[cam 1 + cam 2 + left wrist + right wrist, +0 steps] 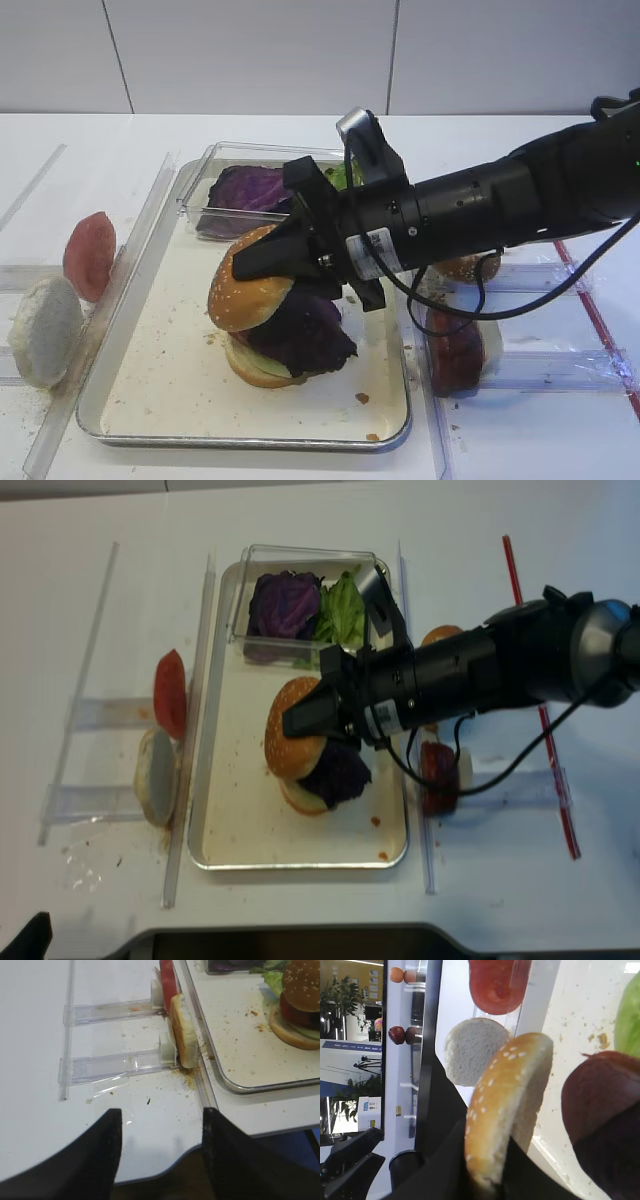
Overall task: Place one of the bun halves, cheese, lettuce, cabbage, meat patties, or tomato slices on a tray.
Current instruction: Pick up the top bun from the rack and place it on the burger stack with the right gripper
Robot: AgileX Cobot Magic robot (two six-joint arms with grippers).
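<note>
Right black gripper [262,262] clamped on the golden-brown sesame-seeded bun top [248,277], held tilted on edge above the stacked burger on the large silver-rimmed metal tray [160,405]. Directly under the bun, a dark purple wrinkled cabbage leaf [305,335] draped over the stack. More cabbage and crinkly green lettuce [343,615] in the small clear plastic box [262,556]. Left black gripper [160,1152] parted halfway, holding nothing, over the white table [35,1060].

A pale floury disc [44,330] stands beside a clear plastic rail [100,330].
</note>
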